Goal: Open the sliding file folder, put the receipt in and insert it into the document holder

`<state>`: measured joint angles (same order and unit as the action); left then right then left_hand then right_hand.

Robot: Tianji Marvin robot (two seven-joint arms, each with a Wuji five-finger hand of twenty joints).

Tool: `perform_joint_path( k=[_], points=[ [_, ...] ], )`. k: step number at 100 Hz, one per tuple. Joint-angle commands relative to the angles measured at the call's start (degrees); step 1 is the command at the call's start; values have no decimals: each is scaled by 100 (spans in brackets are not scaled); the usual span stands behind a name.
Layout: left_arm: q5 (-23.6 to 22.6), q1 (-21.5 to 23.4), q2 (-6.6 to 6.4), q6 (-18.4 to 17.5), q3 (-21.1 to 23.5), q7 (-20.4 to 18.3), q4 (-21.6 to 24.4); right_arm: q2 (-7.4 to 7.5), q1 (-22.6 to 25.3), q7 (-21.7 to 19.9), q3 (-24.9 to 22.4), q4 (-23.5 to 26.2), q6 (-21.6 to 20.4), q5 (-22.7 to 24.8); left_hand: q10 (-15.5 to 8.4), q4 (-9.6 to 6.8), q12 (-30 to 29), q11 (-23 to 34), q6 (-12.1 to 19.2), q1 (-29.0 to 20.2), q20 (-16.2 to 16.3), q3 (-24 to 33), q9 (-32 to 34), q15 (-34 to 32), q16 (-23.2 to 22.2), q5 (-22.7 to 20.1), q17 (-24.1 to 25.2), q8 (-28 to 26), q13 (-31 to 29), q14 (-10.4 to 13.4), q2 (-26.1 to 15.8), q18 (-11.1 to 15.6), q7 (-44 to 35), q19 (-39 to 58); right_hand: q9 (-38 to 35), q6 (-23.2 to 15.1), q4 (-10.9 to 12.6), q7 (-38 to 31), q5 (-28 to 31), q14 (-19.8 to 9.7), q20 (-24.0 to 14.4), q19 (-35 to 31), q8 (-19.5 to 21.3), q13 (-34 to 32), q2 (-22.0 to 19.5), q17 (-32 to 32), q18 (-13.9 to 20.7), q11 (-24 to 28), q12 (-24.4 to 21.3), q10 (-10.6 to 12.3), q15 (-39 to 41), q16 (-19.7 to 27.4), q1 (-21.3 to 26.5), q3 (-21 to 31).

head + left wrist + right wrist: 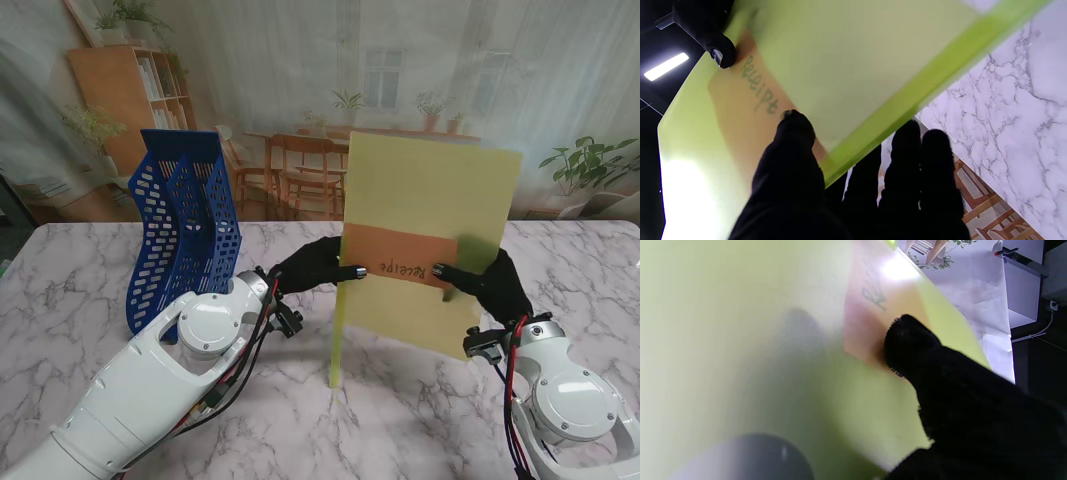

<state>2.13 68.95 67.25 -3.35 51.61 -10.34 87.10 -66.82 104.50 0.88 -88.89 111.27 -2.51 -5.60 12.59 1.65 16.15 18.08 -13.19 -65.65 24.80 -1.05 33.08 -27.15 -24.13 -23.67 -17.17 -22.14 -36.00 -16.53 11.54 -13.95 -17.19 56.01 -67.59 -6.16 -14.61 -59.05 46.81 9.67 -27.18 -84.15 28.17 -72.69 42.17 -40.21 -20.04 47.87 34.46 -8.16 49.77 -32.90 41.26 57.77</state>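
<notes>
Yellow-green folder upright, left hand open at left edge, right hand pinching right edge

Folder upright mid-table w/ receipt inside; holder to its left, hands at both edges.

A white marble table lies before me; the blue mesh document holder stands on its far left.
</notes>
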Motion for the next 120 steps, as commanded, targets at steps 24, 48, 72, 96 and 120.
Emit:
perform_joint_path(
  k=[24,48,72,96,120],
  points=[
    [246,72,-127,84,5,-602,-197,-32,125,11,-132,126,-205,-156,24,-252,-284,-400,430,-831,-24,570,-1440,517,120,297,438,-84,621,147,-191,358,123,-551,29,-842,57,-568,-14,-144,98,-212,280,-210,-257,-117,226,190,138,131,369,-107,374,466],
    [345,77,-58,167,-56,-473,-322,-65,111,153,-89,95,-186,-173,-154,-106,257,213,467,-831,160,1492,-7,142,-24,-38,-22,-1269,-10,170,169,449,-1255,-118,74,-844,60,-568,-47,-154,125,-195,275,-196,-311,-140,213,169,151,156,299,-102,379,410],
    [251,49,-24,150,-77,-321,-385,-73,131,225,-78,102,-239,-93,-264,66,1895,-839,494,-832,299,1032,1968,-330,-472,-403,-607,-1734,-809,126,671,406,-2386,443,96,-846,67,-569,-67,-160,147,-169,280,-195,-349,-129,208,172,159,165,241,-101,390,375],
    [-177,-14,-111,60,-117,-413,-413,-73,157,288,-129,26,-434,56,-335,101,1342,-1137,452,-831,234,1056,2605,-277,-296,-859,-970,-1304,-1205,260,722,421,-2558,561,97,-943,69,-570,-81,-187,171,-139,304,-194,-376,-99,271,186,177,248,227,-126,366,372],
    [-190,-18,-87,18,-123,-305,-345,-62,183,309,-142,-38,-506,262,-340,81,1315,-970,521,-832,239,948,2753,-410,-295,-1015,-1068,-1239,-1336,242,720,406,-2769,695,60,-923,71,-570,-43,-165,176,-160,296,-222,-353,-145,276,192,202,209,305,-184,380,401]
  ],
)
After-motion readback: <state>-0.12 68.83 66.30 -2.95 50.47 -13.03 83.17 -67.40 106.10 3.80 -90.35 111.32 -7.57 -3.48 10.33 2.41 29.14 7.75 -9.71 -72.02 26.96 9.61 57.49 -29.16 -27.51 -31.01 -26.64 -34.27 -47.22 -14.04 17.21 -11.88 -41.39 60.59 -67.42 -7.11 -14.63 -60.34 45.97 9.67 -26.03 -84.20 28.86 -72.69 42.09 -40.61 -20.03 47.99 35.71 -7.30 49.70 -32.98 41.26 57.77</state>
